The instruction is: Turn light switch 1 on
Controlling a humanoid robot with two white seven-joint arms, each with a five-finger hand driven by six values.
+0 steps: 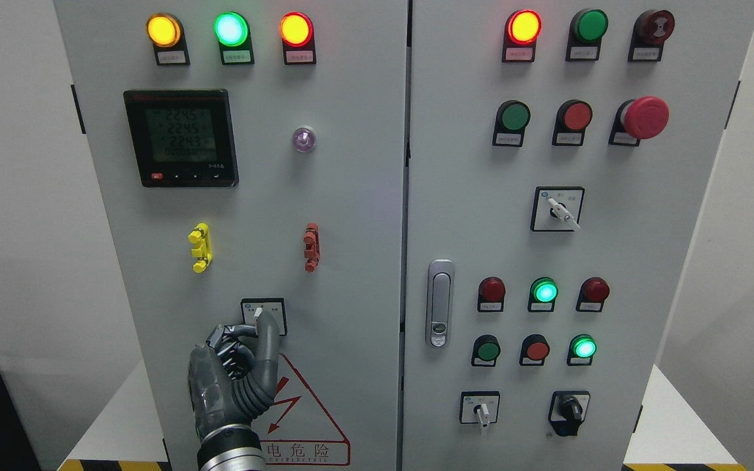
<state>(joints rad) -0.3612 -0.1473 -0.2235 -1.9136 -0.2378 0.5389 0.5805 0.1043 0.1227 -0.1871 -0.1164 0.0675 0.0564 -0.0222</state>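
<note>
Light switch 1, a small white-handled rotary selector on a square black-framed label plate, sits low on the left door of the tall grey metal control cabinet, just above the red triangular electric-hazard sticker. Nearest the camera, the left hand, dark grey with jointed fingers, rises from the bottom edge and reaches the selector: the longest digit lies up against the white knob while the others curl in beside it, so it looks pinched on the knob, though how firm the hold is cannot be told. The right hand is out of sight. I judge the turn is in progress or about to start. The main risk is a fingertip sliding off the small knob mid-twist, leaving the selector between positions; a loose pinch or an off-axis wrist roll would cause it. Overturning could also strain the knob. Higher on the same door are a yellow clip and a red-brown clip, then a black digital meter. Farther right, the second door carries lit lamps and a red mushroom emergency stop, all well apart from the hand.
</note>
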